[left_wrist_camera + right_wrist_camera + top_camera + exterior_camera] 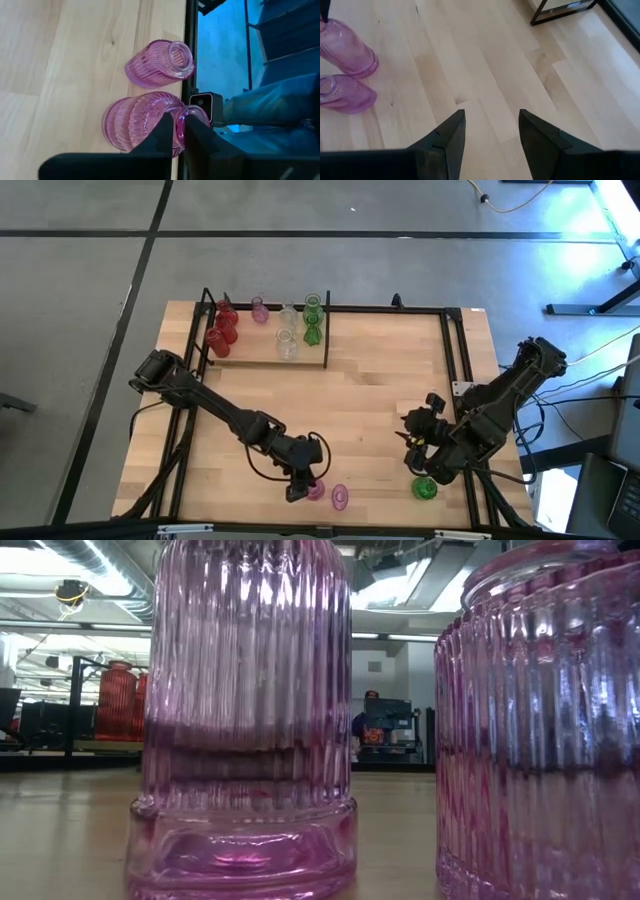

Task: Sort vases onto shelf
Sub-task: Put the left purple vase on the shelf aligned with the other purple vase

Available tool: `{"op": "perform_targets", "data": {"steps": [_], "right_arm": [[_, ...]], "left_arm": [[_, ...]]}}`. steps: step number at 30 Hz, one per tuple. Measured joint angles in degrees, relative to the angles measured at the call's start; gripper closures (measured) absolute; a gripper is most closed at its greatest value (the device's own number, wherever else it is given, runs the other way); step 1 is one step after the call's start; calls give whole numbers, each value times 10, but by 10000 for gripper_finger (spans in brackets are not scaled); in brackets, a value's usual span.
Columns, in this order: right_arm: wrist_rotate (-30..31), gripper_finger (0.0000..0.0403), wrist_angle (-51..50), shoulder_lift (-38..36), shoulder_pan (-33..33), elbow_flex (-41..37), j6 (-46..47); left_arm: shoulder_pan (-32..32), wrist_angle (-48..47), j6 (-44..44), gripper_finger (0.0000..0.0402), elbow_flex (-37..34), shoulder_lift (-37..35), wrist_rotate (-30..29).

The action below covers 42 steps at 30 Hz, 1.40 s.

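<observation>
Now, left tool (179, 131): pinched shut on pink vase (135, 122) rim, upright.
Shelf (305, 361): far across bench.
Right tool (490, 132): agape, empty.

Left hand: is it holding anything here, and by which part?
Yes. The left hand is shut on a pink vase, pinching the rim of its mouth, one finger inside and one outside. The right hand is open and holds nothing.
</observation>
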Motion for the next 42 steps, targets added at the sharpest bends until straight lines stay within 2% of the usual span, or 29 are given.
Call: {"op": "perform_targets", "data": {"steps": [6, 12, 16, 21, 26, 30, 34, 37, 40, 42], "right_arm": [[4, 235, 1, 0, 0, 0, 0], [19, 235, 3, 0, 0, 0, 0], [30, 235, 3, 0, 0, 0, 0], [32, 235, 3, 0, 0, 0, 0], [32, 235, 11, 0, 0, 0, 3], [25, 235, 118, 0, 0, -8, -17], [-38, 235, 279, 0, 0, -44, -76], [-43, 235, 356, 1, 0, -77, -76], [-38, 235, 400, 1, 0, -102, -76], [-33, 235, 419, 1, 0, -114, -76]], "left_arm": [[0, -40, 0, 385, 0, -20, -17], [17, -143, -1, 387, -1, -46, -41], [34, -193, 11, 397, -14, -30, -39], [46, -189, 26, 396, -7, -35, -4], [48, -183, 26, 398, -7, -42, -23], [45, -190, 7, 399, -7, -48, -16], [21, -226, -43, 400, -10, -76, -20], [-6, -227, -121, 400, -56, -105, -15], [-47, -151, -248, 400, -133, -159, -21], [-84, -68, -351, 401, -195, -203, -58]]}}
